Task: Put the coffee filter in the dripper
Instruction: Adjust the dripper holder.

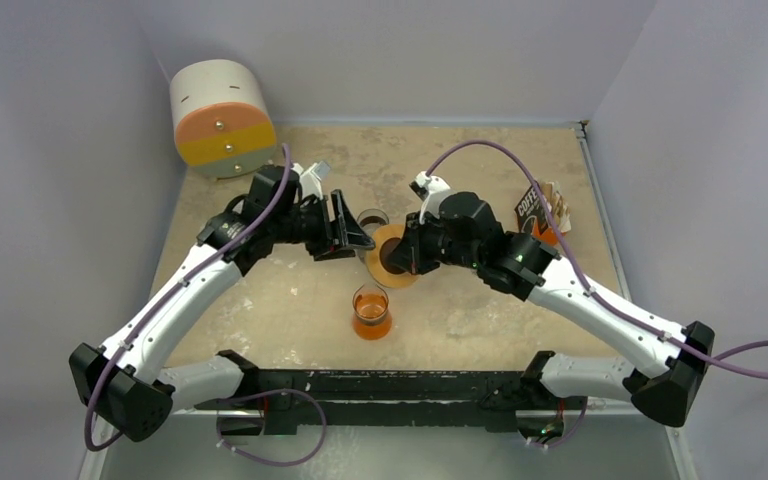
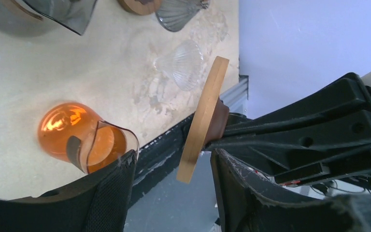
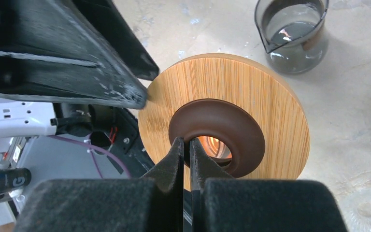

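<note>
Right wrist view shows the right gripper (image 3: 186, 145) with its jaws together, pinching the near lip of the brown collar at the centre of a round wooden disc (image 3: 265, 96), which it holds tilted. An orange glow shows through the collar's hole. The left gripper (image 2: 173, 159) has its jaws apart, 1 on each side of the disc's lower edge, and 1 fingertip (image 3: 142, 99) meets the disc's rim. A clear ribbed glass cone (image 2: 181, 65) lies on the bench (image 1: 280, 300) beyond the disc, with an orange flask (image 2: 72, 137) near it. A grey glass jug (image 3: 294, 34) stands apart. A dark packet (image 1: 540, 212) lies to the right; I cannot tell whether it holds the coffee filter.
</note>
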